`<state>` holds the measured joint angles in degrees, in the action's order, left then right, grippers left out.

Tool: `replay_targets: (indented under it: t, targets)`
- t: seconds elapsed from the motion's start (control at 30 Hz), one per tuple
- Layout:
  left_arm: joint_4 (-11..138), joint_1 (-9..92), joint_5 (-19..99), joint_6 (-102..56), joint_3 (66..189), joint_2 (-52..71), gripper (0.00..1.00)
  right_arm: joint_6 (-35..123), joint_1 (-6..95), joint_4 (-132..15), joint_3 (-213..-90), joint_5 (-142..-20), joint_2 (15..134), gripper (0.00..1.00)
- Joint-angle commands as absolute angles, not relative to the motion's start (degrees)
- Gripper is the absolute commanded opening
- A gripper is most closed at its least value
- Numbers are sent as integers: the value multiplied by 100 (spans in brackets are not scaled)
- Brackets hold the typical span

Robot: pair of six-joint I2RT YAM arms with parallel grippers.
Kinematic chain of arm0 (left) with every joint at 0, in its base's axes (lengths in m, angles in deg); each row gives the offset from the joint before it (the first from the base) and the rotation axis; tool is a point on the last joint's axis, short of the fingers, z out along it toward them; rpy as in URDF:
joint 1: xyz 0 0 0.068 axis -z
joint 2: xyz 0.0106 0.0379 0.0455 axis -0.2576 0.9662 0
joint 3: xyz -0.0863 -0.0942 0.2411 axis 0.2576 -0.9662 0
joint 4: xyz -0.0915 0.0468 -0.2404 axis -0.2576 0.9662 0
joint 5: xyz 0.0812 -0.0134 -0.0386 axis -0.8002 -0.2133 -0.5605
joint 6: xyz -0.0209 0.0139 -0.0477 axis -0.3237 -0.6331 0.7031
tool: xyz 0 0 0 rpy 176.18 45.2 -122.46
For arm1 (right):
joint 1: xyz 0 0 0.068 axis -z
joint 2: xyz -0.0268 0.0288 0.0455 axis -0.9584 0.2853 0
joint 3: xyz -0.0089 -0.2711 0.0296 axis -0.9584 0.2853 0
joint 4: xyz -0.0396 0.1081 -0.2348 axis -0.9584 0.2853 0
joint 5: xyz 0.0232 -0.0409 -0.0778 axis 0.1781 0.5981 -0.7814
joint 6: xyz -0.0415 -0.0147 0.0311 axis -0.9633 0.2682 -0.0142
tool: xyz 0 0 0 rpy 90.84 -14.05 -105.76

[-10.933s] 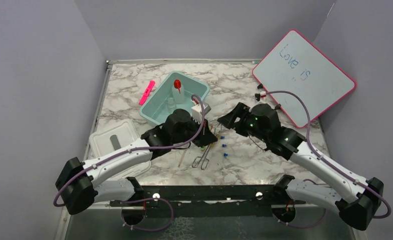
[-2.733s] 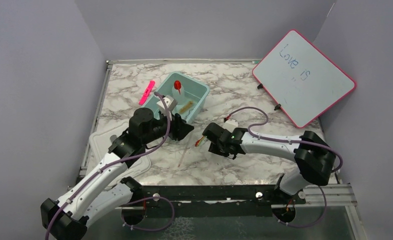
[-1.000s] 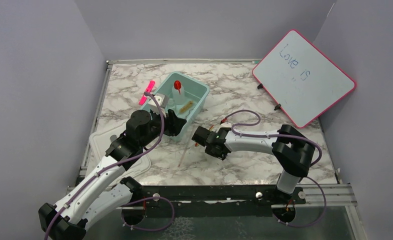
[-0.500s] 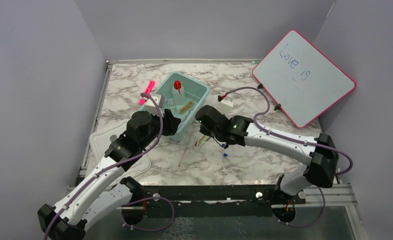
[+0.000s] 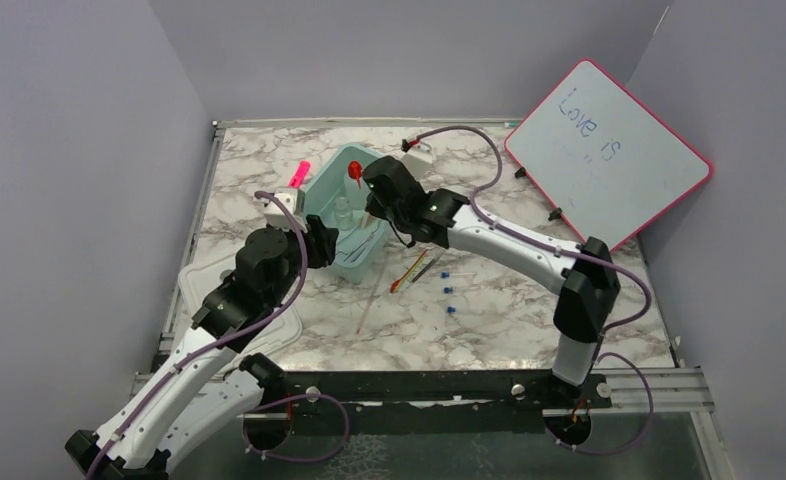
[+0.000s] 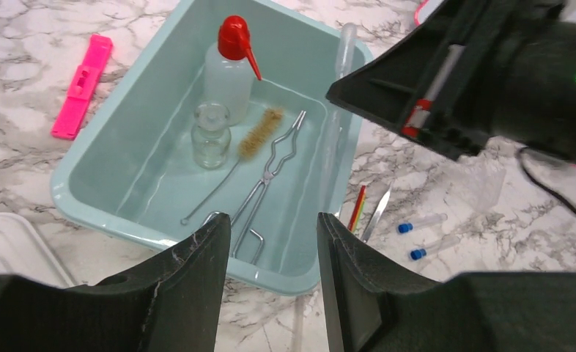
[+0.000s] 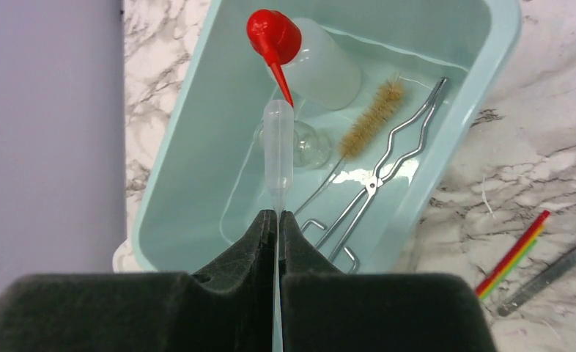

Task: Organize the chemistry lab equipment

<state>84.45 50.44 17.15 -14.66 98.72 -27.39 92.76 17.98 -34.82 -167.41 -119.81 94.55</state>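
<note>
From above, I have my right arm reaching over the teal tub; a second ago it sat low over the bench. In the left wrist view, my left claw is half-spread and empty at the tub's near rim. In the right wrist view, my right claw is pinched on the clear pipette, bulb pointing forward, with the tub directly beneath.

— What's new with the right arm?
— It has swung from the desk's middle to above the bin, its fingers now pinching a pipette.
— And the tongs?
— Off the desk, lying in the bin. The left fingers have moved left to its near rim.
</note>
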Motion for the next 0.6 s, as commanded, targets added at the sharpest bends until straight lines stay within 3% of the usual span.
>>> replay_targets:
  t: [0.0,0.37,0.5,0.57]
  targets:
    - [8465,5061,1096,-1229,9791,-2885,50,9561,1891,-3205,-17468,-12011,10361,7]
    - [8436,5061,825,-1182,9649,-2937,51,10368,1963,-2232,-18712,-12453,11805,9]
    - [8441,5061,802,-1173,9655,-2926,51,10430,1989,-2231,-18717,-12409,11860,30]
    - [8448,5061,757,-1175,9647,-2951,51,10281,1990,-2438,-18610,-12378,11732,35]
